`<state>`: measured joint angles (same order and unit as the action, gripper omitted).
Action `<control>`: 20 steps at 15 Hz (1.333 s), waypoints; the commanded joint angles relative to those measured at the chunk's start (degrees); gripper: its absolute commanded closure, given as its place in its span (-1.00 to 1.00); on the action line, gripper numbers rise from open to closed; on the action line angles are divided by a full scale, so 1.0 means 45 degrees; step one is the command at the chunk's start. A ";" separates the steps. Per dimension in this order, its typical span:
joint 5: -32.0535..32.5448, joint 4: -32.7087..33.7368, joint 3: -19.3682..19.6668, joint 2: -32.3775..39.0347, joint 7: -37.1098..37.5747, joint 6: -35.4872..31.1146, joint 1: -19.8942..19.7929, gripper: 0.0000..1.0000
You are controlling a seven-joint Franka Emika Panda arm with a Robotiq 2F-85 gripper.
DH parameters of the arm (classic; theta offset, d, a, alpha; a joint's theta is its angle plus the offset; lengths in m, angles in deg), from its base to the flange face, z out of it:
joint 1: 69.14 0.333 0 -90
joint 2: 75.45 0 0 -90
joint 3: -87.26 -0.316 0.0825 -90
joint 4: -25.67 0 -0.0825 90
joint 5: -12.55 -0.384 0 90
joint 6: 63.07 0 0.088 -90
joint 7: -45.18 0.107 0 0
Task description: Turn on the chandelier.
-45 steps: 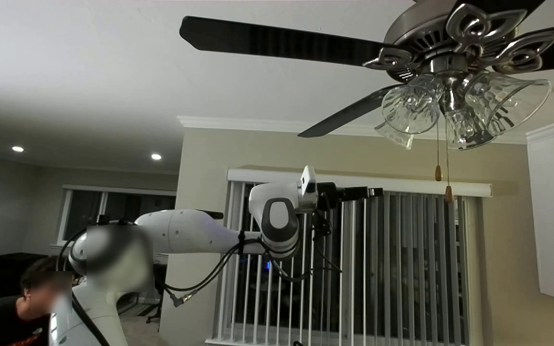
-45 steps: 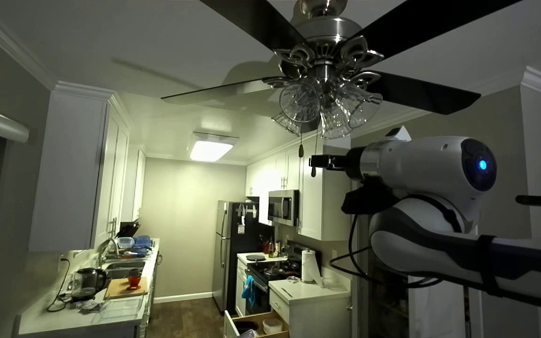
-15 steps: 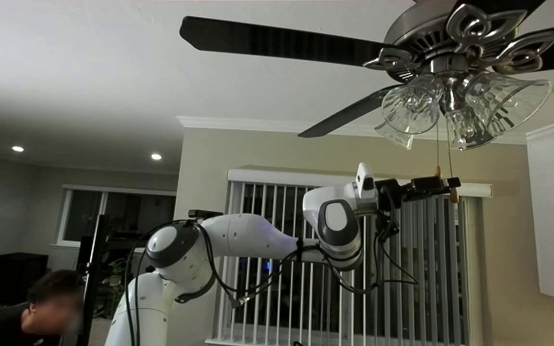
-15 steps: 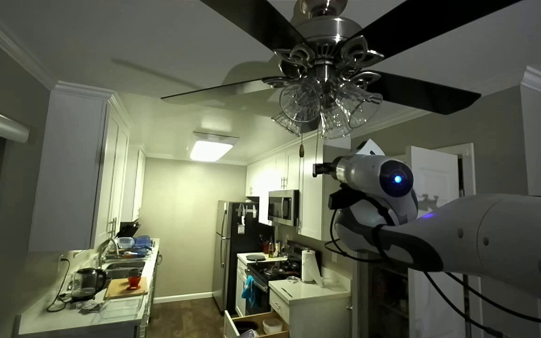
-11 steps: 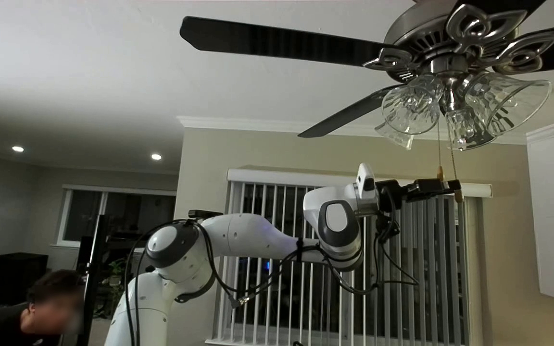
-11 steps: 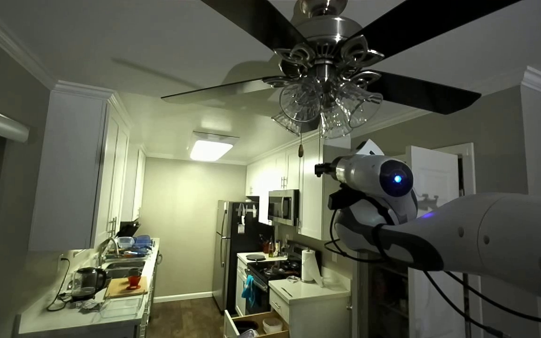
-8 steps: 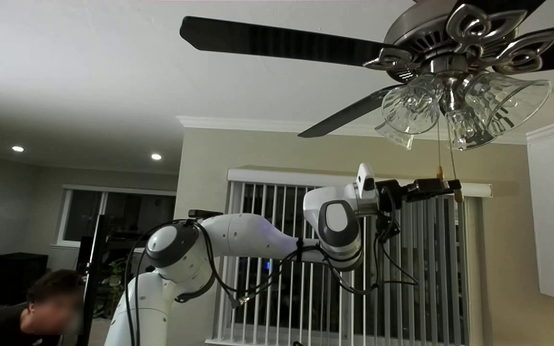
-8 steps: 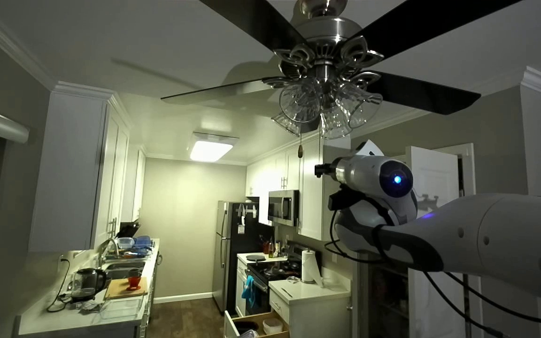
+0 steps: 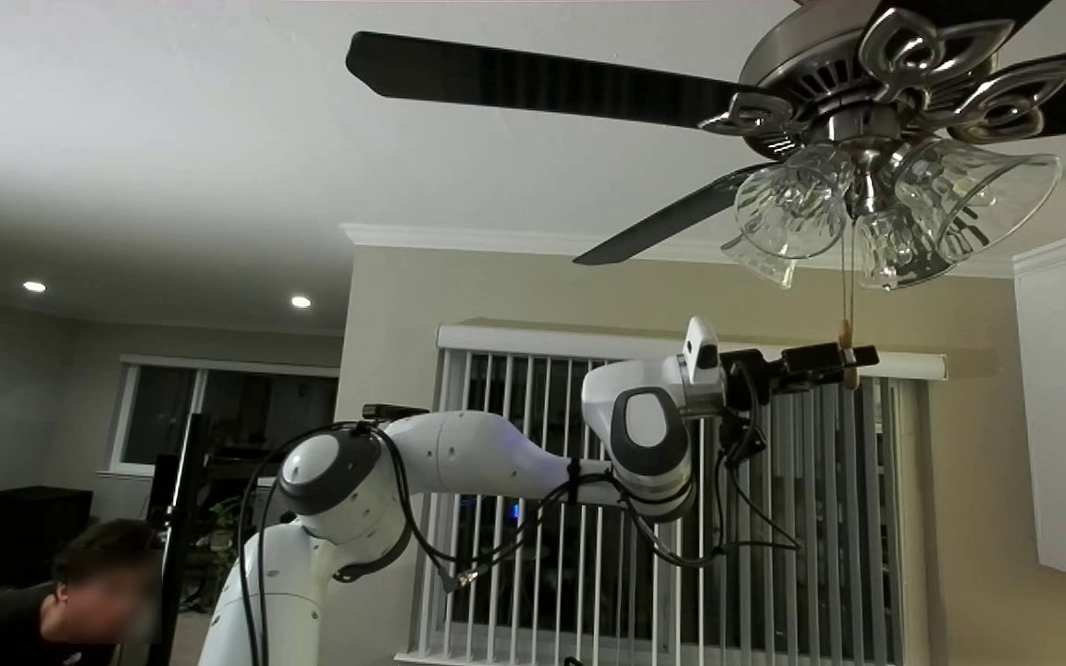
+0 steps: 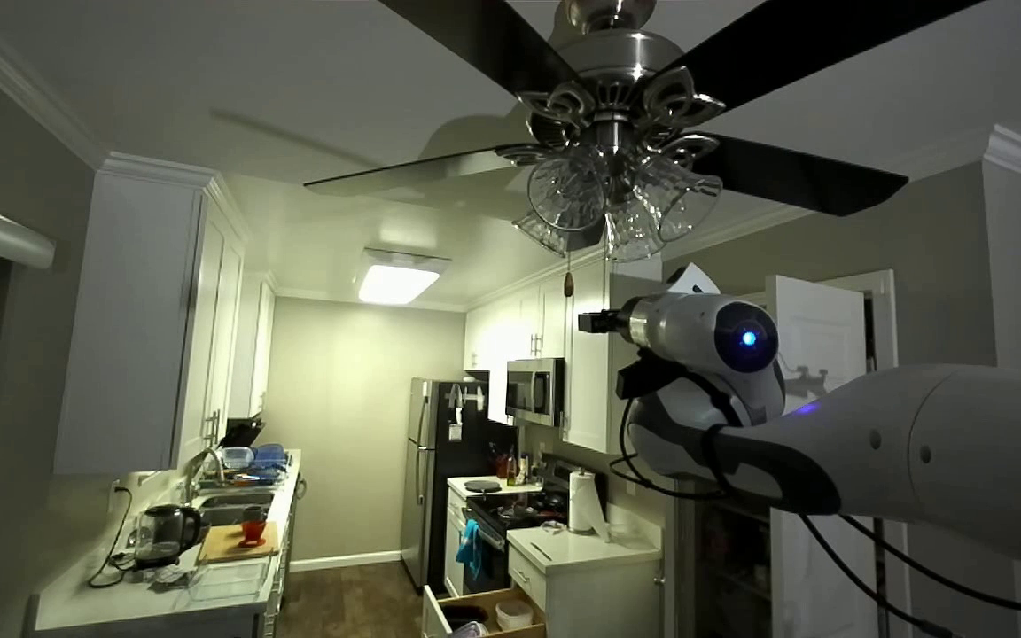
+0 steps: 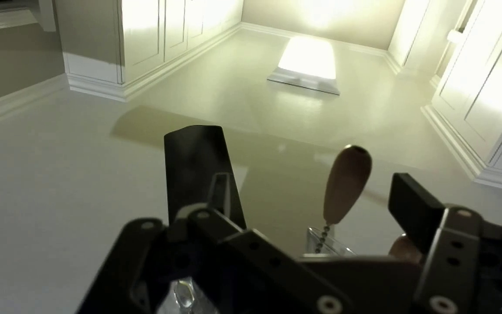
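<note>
Ceiling (image 9: 200, 139), unlit chandelier (image 9: 859, 125) above end effector (image 11: 315, 198)

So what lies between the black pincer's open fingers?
A brown teardrop pull knob on a beaded metal chain shows there in the wrist view, its depth unclear.

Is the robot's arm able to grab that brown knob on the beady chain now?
Probably yes. In the wrist view the pincer is open, and the brown knob shows between its fingers, with nothing in front of it. Its depth is unclear.
</note>
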<state>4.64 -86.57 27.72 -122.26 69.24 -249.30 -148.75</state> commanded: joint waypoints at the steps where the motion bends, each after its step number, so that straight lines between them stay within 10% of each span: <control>1: 0.0096 0.0086 -0.0019 0.0646 -0.0808 0.0097 0.0450 -0.43; 11: 0.0122 0.0025 0.0029 0.0874 -0.0953 0.0104 0.0702 0.75; 13: 0.0130 -0.0006 0.0046 0.0913 -0.1013 0.0107 0.0798 -0.03; 17: 0.0138 -0.0065 0.0091 0.0945 -0.1043 0.0085 0.0867 -0.35; 18: 0.0159 -0.0058 0.0077 0.0995 -0.1068 0.0045 0.0886 0.50; 20: 0.0185 -0.0036 0.0055 0.1069 -0.1098 0.0021 0.0916 0.44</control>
<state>4.72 -86.72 27.62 -120.40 67.60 -249.24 -146.75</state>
